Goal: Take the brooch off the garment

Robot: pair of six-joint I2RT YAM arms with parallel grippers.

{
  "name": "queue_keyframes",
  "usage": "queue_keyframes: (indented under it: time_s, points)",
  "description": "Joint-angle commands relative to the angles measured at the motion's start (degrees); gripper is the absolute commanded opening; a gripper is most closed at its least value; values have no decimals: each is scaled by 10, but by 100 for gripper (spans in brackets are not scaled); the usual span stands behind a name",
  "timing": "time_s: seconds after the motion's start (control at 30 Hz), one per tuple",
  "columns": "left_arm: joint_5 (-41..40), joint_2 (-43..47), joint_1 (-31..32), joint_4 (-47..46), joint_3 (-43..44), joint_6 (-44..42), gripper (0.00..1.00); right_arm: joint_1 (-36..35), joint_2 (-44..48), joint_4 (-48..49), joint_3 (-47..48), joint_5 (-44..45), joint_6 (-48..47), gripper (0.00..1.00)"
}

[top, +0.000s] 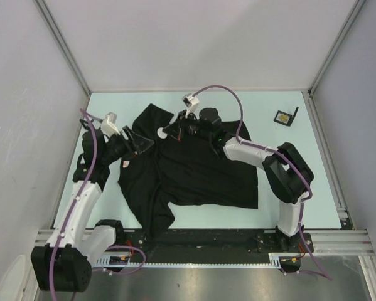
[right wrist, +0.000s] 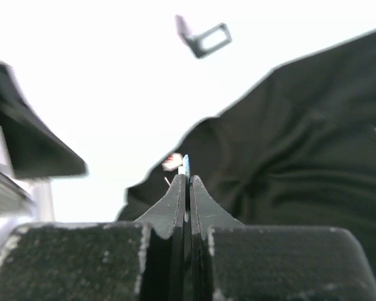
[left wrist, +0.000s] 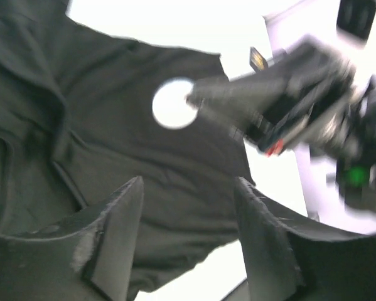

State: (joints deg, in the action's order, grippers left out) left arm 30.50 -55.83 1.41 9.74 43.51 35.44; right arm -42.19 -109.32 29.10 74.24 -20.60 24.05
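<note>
We see the brooch held above the garment, at about 11 o'clock from the shirt's middle and close to the collar. It's a flat white disc, smooth and rigid against the soft matte black cloth.

The right gripper comes in from 3 o'clock of the disc. Its jaws are pinched narrow, and the right wrist view shows a thin pale sliver between them. We read that as the brooch rim held edge-on, a grip suited to passing it to the left gripper.

The left gripper sits at 8 o'clock of the brooch with its jaws spread wide and nothing between them. We think it's there to take the brooch from the right gripper, and it's clear of the cloth.

The shirt lies flat but wrinkled on the smooth pale-green table, with folds near the shoulder. The collar label is at 9 o'clock. A small black square item sits well apart at 2 o'clock.
</note>
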Motion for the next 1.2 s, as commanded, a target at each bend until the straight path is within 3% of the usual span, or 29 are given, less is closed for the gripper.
queue_keyframes:
  time_s: [0.0, 0.2, 0.33, 0.57, 0.67, 0.8, 0.97, 1.17]
  points:
    - [90, 62, -5, -64, -53, -1, 57, 3, 32, 51, 6, -106, 111, 0]
    - [99, 64, -5, -127, -71, 23, 48, -17, 33, 103, 2, -113, 188, 0]
    - [88, 70, -11, -120, -76, 26, 39, -23, 35, 129, -8, -105, 209, 0]
    - [61, 128, -49, -82, -96, 42, 40, -18, 39, 138, -15, -112, 217, 0]
    - [54, 147, -72, -76, -112, 60, 52, -18, 34, 150, -15, -118, 227, 0]
    - [106, 133, -91, -145, -144, 98, 56, -18, 29, 173, -15, -130, 243, 0]
    - [174, 119, -91, -276, -174, 143, 49, -20, 20, 193, -15, -138, 261, 0]
    - [182, 124, -91, -318, -186, 161, 52, -21, 10, 206, -15, -139, 270, 0]
